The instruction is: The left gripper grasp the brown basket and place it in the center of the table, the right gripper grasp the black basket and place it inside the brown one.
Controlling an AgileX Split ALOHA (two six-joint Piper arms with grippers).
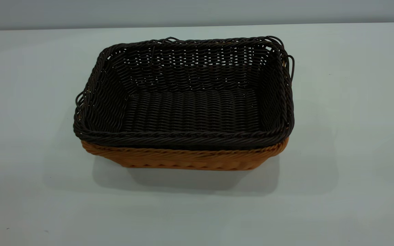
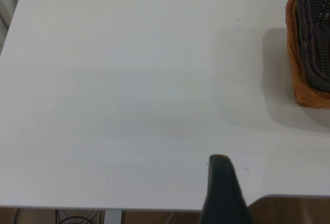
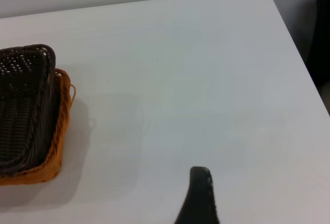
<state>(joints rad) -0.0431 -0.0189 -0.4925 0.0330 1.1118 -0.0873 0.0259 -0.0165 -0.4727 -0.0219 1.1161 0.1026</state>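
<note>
Black basket [image 1: 190, 99] nests inside brown basket [image 1: 186, 158]; both pincers hold nothing.

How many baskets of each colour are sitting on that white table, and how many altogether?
Black basket: 1, nested inside the brown one
Brown basket: 1, on the table
Total: 2 baskets

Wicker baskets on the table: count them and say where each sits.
2. The brown basket stands mid-table; the black basket is nested inside it, rim slightly above. Nothing else could hide behind them, as far as these views show.
</note>
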